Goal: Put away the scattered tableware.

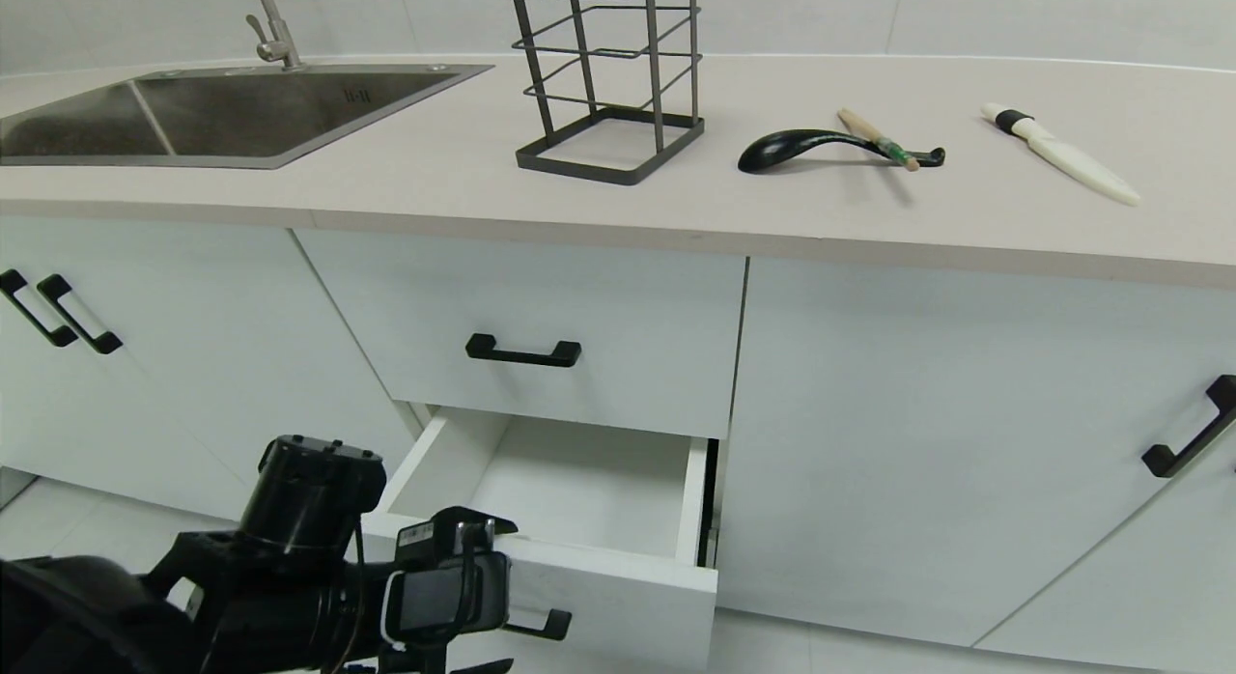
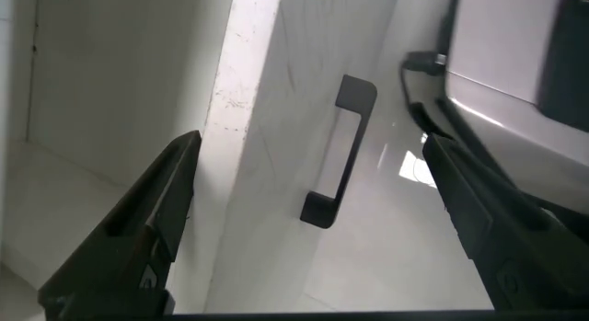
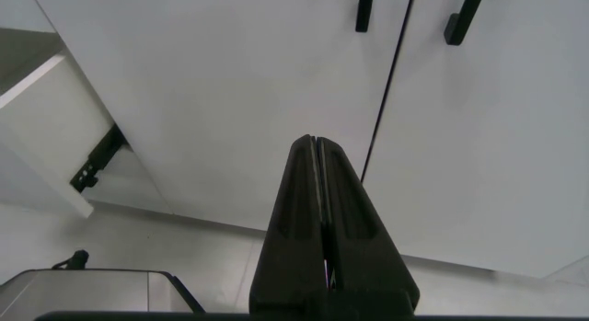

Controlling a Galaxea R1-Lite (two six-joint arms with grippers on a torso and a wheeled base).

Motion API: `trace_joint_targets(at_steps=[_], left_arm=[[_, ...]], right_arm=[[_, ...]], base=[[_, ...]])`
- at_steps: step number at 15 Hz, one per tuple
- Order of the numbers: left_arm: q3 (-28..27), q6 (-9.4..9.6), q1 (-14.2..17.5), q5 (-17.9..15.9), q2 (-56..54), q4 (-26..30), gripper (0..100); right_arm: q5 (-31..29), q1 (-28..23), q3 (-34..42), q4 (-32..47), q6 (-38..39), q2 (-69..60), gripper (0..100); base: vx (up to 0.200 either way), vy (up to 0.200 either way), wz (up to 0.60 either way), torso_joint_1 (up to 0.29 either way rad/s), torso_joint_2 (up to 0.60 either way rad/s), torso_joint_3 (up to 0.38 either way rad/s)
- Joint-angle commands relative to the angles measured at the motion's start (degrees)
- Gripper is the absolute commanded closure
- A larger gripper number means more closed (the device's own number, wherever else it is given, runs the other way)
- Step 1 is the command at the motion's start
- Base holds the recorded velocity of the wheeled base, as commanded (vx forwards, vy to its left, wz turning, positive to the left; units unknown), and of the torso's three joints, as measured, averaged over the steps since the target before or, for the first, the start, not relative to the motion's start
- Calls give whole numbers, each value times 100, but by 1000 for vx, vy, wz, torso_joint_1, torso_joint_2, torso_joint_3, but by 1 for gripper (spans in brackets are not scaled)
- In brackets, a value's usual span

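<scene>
Left end effector [image 2: 311, 146]: fingers apart, low at the black bar handle [image 2: 342, 128] of the white bottom drawer [image 1: 618, 577], not clamped on it. Drawer stands open; my guess is that it's the drop spot. Right end effector [image 3: 317, 155]: fingers together, nothing held, low by the white cabinet doors [image 3: 460, 128]. Tableware is all up on the pale desk [image 1: 435, 186], right half: black curved ladle [image 1: 787, 150], green-banded wooden chopstick [image 1: 877, 139] lying across its handle, white knife with black collar [image 1: 1062, 157] further right. The crossed pair will likely shift together. Grey wire rack [image 1: 608, 75] and steel sink [image 1: 222, 109] stand left, off the path.
</scene>
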Motion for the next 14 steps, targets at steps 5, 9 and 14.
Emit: trace_joint_targets(at_steps=[5, 9, 14], left_arm=[[710, -143, -231, 16, -690, 26, 0], [974, -178, -240, -2, -893, 35, 0], [1325, -178, -240, -10, -1279, 35, 0]], right_arm=[[4, 1, 0, 2, -1, 5, 100], [4, 1, 0, 2, -1, 5, 100], [4, 1, 0, 2, -1, 5, 100]], base=[[0, 0, 0, 0, 0, 0], [0, 0, 0, 0, 0, 0], [0, 0, 0, 0, 0, 0]])
